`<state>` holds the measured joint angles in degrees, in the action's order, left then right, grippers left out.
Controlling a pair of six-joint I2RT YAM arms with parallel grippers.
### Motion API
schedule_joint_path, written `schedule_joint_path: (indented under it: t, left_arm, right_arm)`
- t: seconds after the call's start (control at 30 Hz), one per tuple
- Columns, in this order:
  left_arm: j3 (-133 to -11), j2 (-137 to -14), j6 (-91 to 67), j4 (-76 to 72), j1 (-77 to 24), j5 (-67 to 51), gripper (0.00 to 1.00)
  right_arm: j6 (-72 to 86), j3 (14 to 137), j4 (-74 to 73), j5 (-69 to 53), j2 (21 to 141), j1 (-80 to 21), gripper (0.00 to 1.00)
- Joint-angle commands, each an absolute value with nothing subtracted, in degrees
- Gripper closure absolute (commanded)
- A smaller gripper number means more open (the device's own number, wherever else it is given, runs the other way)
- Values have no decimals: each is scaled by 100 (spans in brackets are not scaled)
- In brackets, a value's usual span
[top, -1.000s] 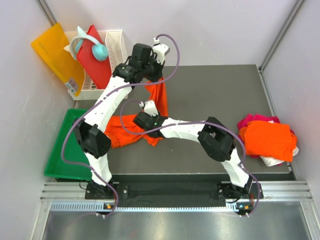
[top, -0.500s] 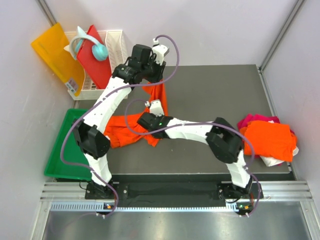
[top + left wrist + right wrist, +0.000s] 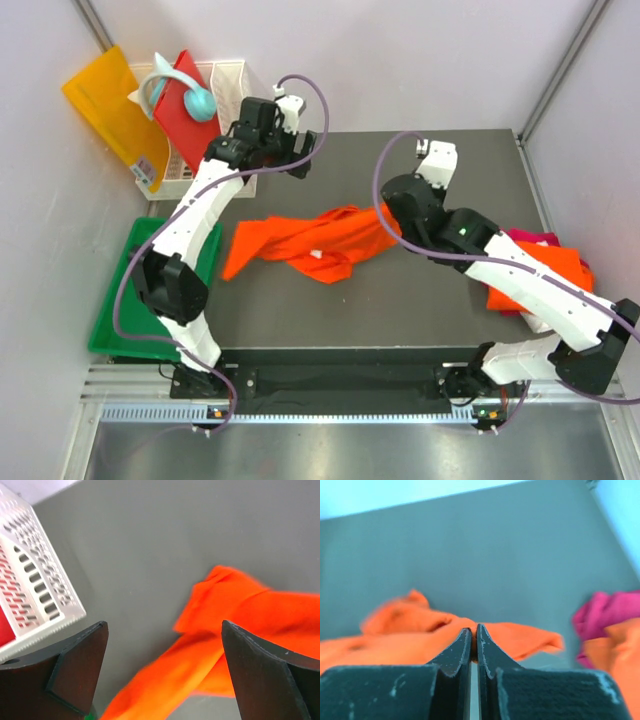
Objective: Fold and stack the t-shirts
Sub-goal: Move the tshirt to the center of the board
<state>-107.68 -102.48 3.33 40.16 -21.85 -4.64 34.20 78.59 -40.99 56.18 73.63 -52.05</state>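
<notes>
Pinching the orange t-shirt (image 3: 320,240), right hand (image 3: 474,628); left hand (image 3: 163,626) gapes beside white rack (image 3: 40,587).

Soft, creased cloth t-shirt (image 3: 310,240); smooth matt grey table (image 3: 300,315)

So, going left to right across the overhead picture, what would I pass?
yellow-orange sheet → red board → loose orange t-shirt on the table → pile of t-shirts at the right edge.
</notes>
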Motion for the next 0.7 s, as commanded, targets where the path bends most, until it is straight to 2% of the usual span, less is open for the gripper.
schedule_joint_path:
  t: [0.0,0.23,0.5,0.67]
  left_arm:
    - [-10101,-9502,281,3832,-2241,-528,1]
    - [-8878,-8527,290,3911,-2189,-1072,1]
    - [-8148,-8367,448,4473,-2206,-1888,5]
    - [-7761,-8349,606,4614,-2232,-1574,5]
  right_arm:
    - [3015,8121,-4552,5985,7251,-5019,100]
    - [2821,8104,-4412,5810,7207,-4834,100]
    - [2821,7876,-4289,5704,7172,-4816,100]
    - [2830,7568,-4280,5555,6926,-4702,100]
